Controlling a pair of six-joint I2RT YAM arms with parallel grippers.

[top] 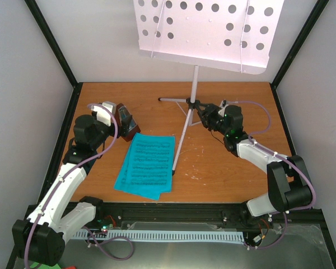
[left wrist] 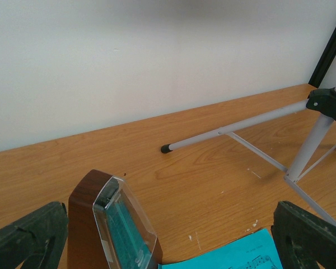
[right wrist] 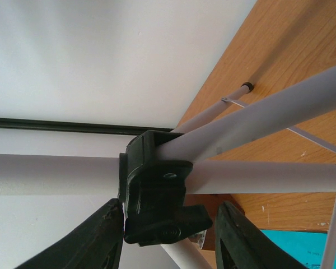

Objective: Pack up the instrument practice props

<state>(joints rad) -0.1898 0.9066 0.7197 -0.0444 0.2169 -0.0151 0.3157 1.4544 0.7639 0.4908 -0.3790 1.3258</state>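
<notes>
Right wrist view: my right claw [right wrist: 171,227] sits half spread astride the black hub [right wrist: 154,174] of the music stand [right wrist: 257,176], likely to fold its legs, though I cannot tell whether it pinches yet.

Metronome [left wrist: 109,230] between wide-spread fingers [left wrist: 28,238], stand leg [left wrist: 235,126] beyond

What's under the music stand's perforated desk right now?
Its pole drops to the black tripod hub, which the right pincer straddles; the wooden table lies around it. Where the pole joins the desk is covered by the desk itself.
</notes>
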